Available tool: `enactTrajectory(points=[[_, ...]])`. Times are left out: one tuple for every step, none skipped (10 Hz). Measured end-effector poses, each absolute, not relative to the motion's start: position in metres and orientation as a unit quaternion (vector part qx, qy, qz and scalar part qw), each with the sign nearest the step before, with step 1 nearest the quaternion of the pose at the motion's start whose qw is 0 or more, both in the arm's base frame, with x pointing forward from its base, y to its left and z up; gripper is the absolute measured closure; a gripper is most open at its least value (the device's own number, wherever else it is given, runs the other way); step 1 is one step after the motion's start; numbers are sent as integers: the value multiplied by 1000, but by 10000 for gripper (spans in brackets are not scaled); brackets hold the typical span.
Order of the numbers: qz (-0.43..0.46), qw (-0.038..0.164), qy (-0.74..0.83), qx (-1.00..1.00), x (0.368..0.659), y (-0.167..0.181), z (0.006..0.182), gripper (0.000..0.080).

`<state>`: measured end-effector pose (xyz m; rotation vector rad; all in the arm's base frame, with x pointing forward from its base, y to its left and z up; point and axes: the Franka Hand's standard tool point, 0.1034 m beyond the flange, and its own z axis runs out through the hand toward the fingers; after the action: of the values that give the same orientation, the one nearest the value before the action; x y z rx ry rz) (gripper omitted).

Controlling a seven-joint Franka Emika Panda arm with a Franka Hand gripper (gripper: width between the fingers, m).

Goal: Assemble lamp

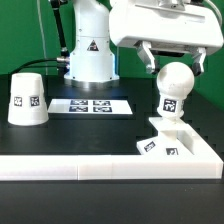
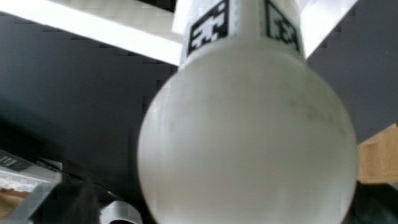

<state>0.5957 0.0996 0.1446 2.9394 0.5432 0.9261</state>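
The white lamp bulb stands upright on the flat square base at the exterior view's right, its tagged stem down in the base. My gripper hangs over the bulb's round head with its fingers spread on either side, apart from it, so it looks open. In the wrist view the bulb fills the picture, and a fingertip shows on each side of it. The cone shade stands alone at the exterior view's left.
The marker board lies in the middle, before the big white robot pedestal. A white L-shaped rail runs along the front edge and up the right side, against the base.
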Motion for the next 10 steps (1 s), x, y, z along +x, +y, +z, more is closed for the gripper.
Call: enactTrajectory(points=[[284, 5, 175, 943, 596, 100, 143, 100], [277, 8, 179, 944, 598, 94, 140, 100], [237, 3, 180, 955, 596, 95, 134, 100], [197, -4, 183, 963, 596, 99, 135, 100], [163, -8, 184, 969, 597, 102, 134, 100], [130, -13, 184, 974, 595, 104, 133, 100], [110, -15, 184, 977, 594, 105, 131, 100], [65, -18, 184, 981, 588, 107, 128, 100], [36, -19, 188, 981, 590, 107, 127, 100], [29, -18, 188, 981, 596, 105, 124, 100]])
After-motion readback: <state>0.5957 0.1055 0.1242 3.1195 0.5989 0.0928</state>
